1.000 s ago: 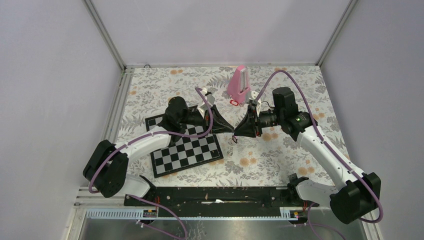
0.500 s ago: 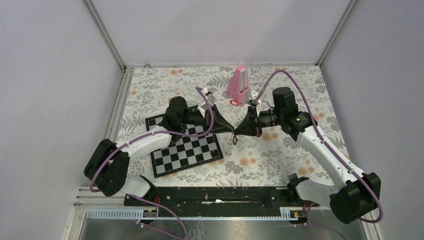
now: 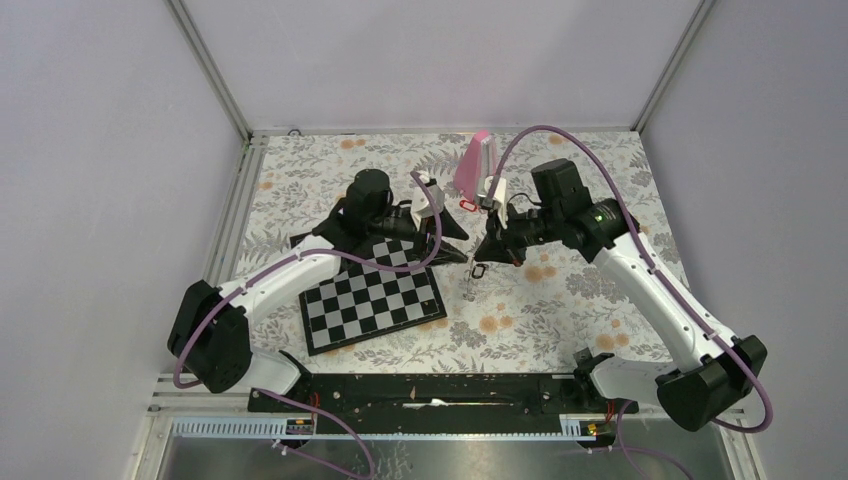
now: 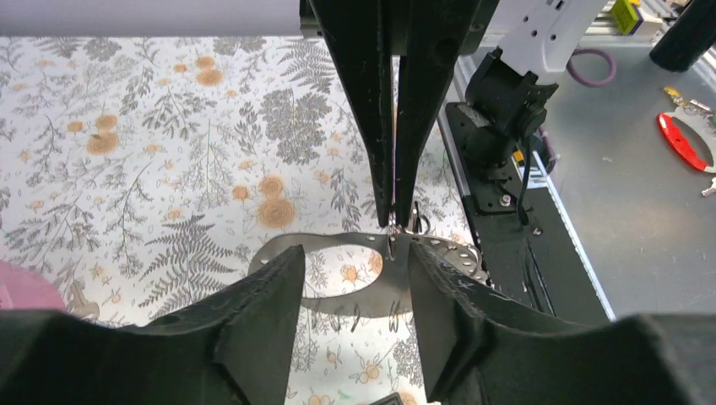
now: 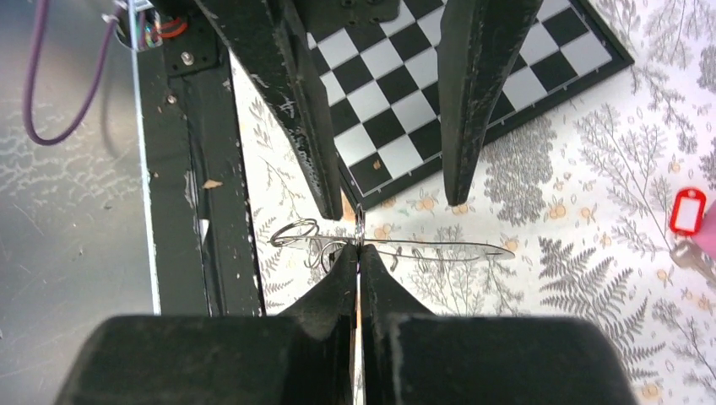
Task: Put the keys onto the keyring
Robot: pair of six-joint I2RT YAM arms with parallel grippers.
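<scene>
Pinching the keyring [image 5: 439, 247] at its rim: R gripper [image 5: 359, 253], fingers together on it, ring held in the air mid-scene. L gripper [image 4: 355, 274] faces it, fingers [image 4: 253, 321] apart, one each side of the ring; contact can't tell. The red key [image 3: 466, 205] lies at 12 o'clock of the ring, by the metronome [image 3: 478, 165] base, silver key [image 5: 694, 258] just beside it. The chessboard [image 3: 370, 295] is at 8 o'clock.

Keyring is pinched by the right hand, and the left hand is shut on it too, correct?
No: the left hand is open, fingers wide apart. Only the right hand is shut on the keyring, as the right wrist view shows.
</scene>
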